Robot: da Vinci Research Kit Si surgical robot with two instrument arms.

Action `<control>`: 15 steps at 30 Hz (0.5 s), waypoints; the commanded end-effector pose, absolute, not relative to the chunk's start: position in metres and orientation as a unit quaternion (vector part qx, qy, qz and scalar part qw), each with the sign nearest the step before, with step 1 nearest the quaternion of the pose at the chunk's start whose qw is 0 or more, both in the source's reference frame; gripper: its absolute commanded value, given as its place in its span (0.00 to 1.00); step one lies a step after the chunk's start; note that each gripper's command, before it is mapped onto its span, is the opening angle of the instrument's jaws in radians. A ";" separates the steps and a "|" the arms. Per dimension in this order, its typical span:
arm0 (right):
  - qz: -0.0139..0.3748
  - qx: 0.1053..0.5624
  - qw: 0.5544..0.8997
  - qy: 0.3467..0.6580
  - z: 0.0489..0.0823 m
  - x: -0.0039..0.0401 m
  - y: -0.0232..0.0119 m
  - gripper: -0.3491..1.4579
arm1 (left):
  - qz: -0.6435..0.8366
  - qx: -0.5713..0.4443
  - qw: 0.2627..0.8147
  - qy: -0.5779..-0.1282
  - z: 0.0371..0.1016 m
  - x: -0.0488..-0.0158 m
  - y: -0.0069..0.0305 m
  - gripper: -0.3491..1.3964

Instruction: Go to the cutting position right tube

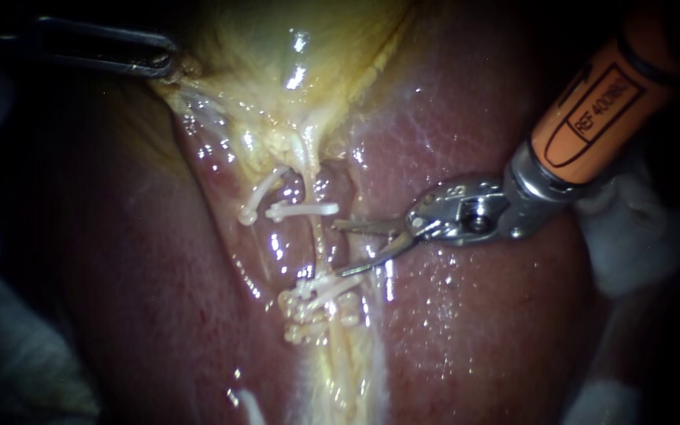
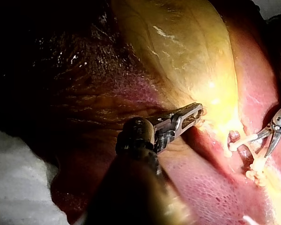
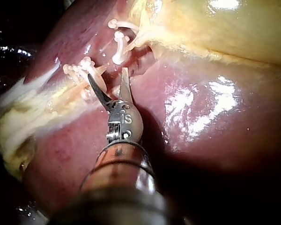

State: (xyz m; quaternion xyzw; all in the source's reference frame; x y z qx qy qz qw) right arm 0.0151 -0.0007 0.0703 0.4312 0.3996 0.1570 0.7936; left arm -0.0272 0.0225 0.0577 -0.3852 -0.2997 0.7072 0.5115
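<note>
Orange-sleeved right instrument holds its end effector open in a narrow V, tips just beside the pale, glistening right tube between white clips, while farther back the left instrument clamps the gallbladder.

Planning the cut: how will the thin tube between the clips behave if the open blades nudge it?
The tube looks thin and soft, so probably bends aside. Wet sheen suggests slippery. Clips at both ends may limit drift.
</note>
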 end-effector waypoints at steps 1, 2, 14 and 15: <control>0.157 0.432 0.792 0.402 0.0704 0.0155 -0.0008 0.98 | 0.707 -0.385 0.511 -0.300 0.0576 -0.0272 0.0225 0.00; 0.157 0.435 0.789 0.404 0.0705 0.0160 -0.0009 0.98 | 0.707 -0.385 0.511 -0.300 0.0576 -0.0272 0.0225 0.00; 0.173 0.442 0.766 0.434 0.0707 0.0196 -0.0009 0.99 | 0.707 -0.385 0.511 -0.300 0.0575 -0.0272 0.0225 0.00; 0.176 0.439 0.764 0.438 0.0708 0.0201 -0.0009 0.99 | 0.707 -0.385 0.511 -0.300 0.0575 -0.0272 0.0225 0.00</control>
